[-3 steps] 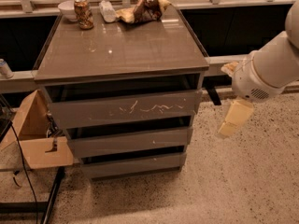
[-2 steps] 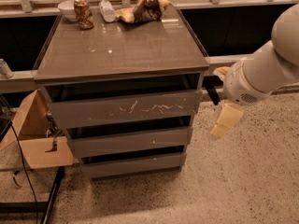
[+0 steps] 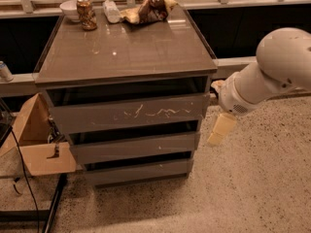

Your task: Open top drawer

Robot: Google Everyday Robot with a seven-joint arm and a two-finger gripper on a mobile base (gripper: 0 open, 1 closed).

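The top drawer (image 3: 126,113) is the tallest grey-brown front of the cabinet, with white squiggly scratches across its middle. It sits roughly in line with the two shallower fronts below it, with a dark gap under the cabinet top (image 3: 121,52). My gripper (image 3: 217,111) is at the end of the white arm (image 3: 272,72). It is just beside the cabinet's right side, at the height of the top drawer's right end. A cream part of it hangs down toward the floor.
On the back of the cabinet top stand a can (image 3: 86,13), a white bowl (image 3: 69,8), a plastic bottle (image 3: 112,11) and a crumpled snack bag (image 3: 148,8). A cardboard box (image 3: 36,142) and a black stand with cables sit left of the cabinet. Speckled floor (image 3: 252,188) lies to the right.
The arm and gripper have moved left, from out on the right to close against the cabinet's right side. The drawers have not moved.
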